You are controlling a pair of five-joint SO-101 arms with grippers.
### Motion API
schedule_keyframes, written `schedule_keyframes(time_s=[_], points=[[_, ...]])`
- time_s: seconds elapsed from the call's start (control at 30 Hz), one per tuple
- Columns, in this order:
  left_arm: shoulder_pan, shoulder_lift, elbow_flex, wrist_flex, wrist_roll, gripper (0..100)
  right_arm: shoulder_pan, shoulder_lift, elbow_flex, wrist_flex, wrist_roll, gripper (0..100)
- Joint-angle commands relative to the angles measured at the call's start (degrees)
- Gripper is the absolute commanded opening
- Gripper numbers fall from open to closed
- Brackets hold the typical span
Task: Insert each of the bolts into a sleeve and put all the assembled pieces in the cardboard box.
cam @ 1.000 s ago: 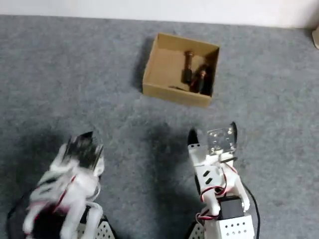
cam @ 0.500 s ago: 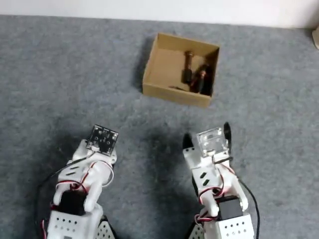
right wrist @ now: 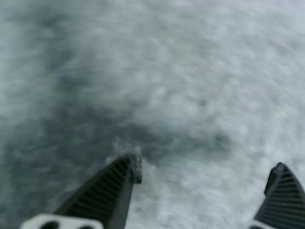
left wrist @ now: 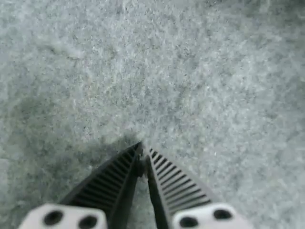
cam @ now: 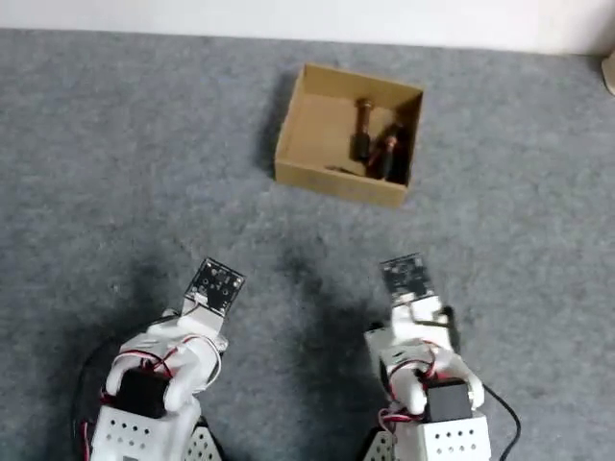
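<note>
The left claw (left wrist: 143, 160) is pinched narrow. Its two ribbed black fingers (left wrist: 114, 179) meet at the tips with nothing gripped, pointing down at grey carpet (left wrist: 214, 71). The right claw (right wrist: 205, 176) stands wide. One ribbed finger (right wrist: 116, 186) sits well apart from its mate at the frame edge, holding nothing, with the same carpet below. In the high view both arms sit folded back close to their bases at the near edge of the carpet. The left arm (cam: 159, 360) has its small square wrist board (cam: 216, 285) tilted toward the middle. The right arm (cam: 418, 351) stands well apart from it, its own board turned toward the box. The box (cam: 336, 182) rests on the carpet well beyond both arms, closer to the right arm's line than the left's, open on top and set a little askew. Inside, toward the side nearer the right arm, lie two pieces, each a coppery bolt in a dark sleeve. One piece (cam: 363, 125) lies along the box floor and the other piece (cam: 386, 152) sits just beside it by the wall; whether they touch I cannot tell. A white wall (cam: 288, 14) borders the carpet's far edge.
</note>
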Motion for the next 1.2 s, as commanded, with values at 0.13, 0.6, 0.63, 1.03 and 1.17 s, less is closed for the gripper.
schedule_keyframes(time_s=[0.13,0.6,0.63,1.03,1.17], points=[[-9.7,-0.8,1.2,0.3,0.0,1,17.5,-0.1,6.3,0.6,0.4,37.6],[-20.6,-0.8,1.2,0.3,-0.1,1,20.0,-0.2,6.3,0.6,0.4,37.6],[-20.6,-0.8,1.2,0.3,-0.1,1,20.0,-0.2,6.3,0.6,0.4,37.6],[-20.6,-0.8,1.2,0.3,-0.1,1,20.0,-0.2,6.2,0.6,0.4,37.6],[-20.6,-0.8,1.2,0.3,-0.1,1,20.0,-0.2,6.2,0.6,0.4,37.6]])
